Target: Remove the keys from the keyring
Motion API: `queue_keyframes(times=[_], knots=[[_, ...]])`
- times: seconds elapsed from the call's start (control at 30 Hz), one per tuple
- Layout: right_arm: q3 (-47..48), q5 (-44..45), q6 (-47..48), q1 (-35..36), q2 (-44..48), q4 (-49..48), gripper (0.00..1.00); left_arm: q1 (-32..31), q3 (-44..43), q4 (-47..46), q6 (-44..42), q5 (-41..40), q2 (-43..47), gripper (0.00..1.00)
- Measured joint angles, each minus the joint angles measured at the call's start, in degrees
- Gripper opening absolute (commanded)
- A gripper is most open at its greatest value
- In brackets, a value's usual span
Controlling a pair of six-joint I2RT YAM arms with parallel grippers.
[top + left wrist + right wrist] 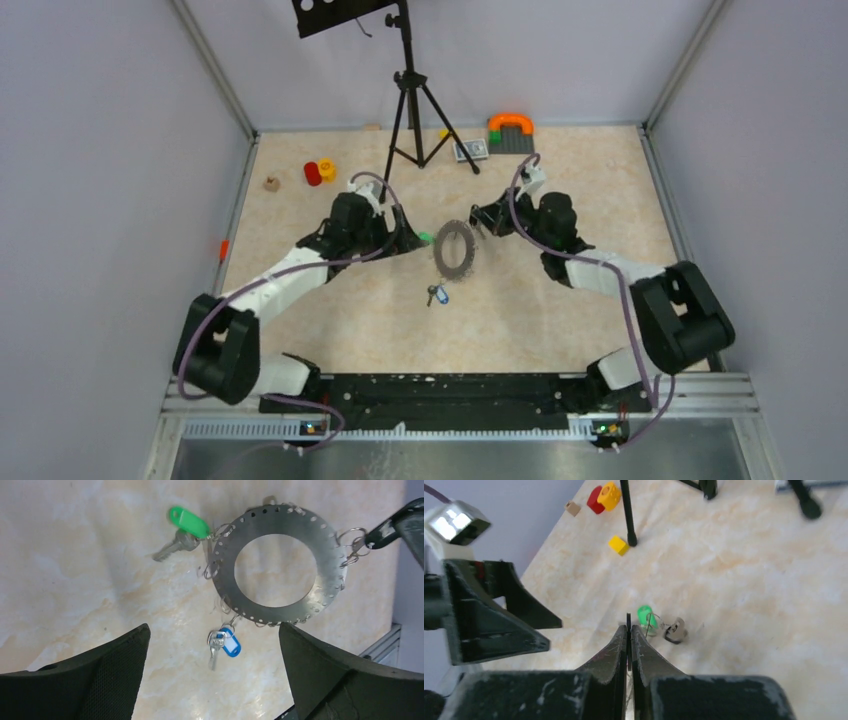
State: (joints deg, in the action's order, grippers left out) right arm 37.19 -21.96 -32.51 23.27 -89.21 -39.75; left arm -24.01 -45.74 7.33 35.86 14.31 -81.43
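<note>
The keyring [453, 249], a flat grey perforated metal ring [327, 562], hangs above the table between the two arms. My right gripper [479, 222] is shut on a wire loop or key at its rim; in the right wrist view the held thing shows edge-on as a thin dark plate between the shut fingers [628, 626]. A green-tagged key [187, 522] and a blue-tagged key [225, 642] hang from wire loops at the ring's edge. My left gripper [214, 626] is open, wide apart, a little short of the ring and touching nothing. The green tag [644, 615] also shows past the right fingertips.
A black tripod [407, 100] stands at the back middle. Red and yellow pieces [320, 172] and a small wooden block [271, 184] lie at the back left. An orange and grey piece [511, 130] sits by the back wall. A yellow block [618, 545] lies near a tripod leg.
</note>
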Motion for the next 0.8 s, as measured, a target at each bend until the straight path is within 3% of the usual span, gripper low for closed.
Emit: queue_keyframes(times=[0.3, 0.47, 0.8], knots=[[4.2, 10.4, 18.9, 7.6, 20.7, 14.8, 0.00, 0.0, 0.8, 2.4, -3.1, -4.6, 23.1, 0.99], [8.5, 12.1, 25.9, 7.9, 28.2, 23.4, 0.00, 0.0, 8.4, -1.9, -3.6, -8.2, 36.5, 0.99], [24.4, 7.2, 29.9, 8.6, 32.7, 39.5, 0.00, 0.0, 9.4, -3.8, -4.6, -5.7, 41.6, 0.99]])
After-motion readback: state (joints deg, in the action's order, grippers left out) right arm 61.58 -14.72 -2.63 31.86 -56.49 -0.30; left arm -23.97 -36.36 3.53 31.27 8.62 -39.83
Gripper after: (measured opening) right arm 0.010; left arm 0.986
